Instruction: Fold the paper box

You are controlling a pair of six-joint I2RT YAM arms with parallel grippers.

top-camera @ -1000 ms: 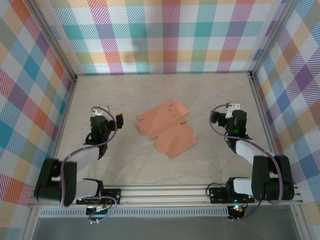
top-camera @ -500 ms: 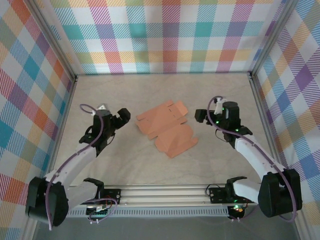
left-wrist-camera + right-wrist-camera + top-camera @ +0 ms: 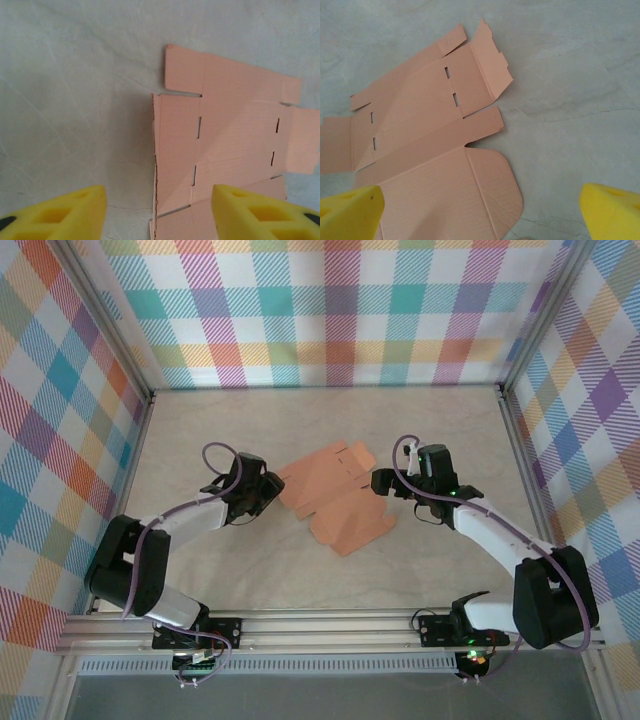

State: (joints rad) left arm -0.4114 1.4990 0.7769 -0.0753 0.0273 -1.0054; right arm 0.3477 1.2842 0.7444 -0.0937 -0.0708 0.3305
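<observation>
One paper box (image 3: 330,495) between both arms' fingers (image 3: 55,212)

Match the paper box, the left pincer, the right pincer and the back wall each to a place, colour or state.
Things:
1. paper box
2. left pincer
3. right pincer
4. back wall

Descriptions:
A. by the box's right edge, open
B. checked in many colours
C. salmon-orange, lying flat and unfolded
D. by the box's left edge, open

Pairs: 1-C, 2-D, 3-A, 4-B
</observation>
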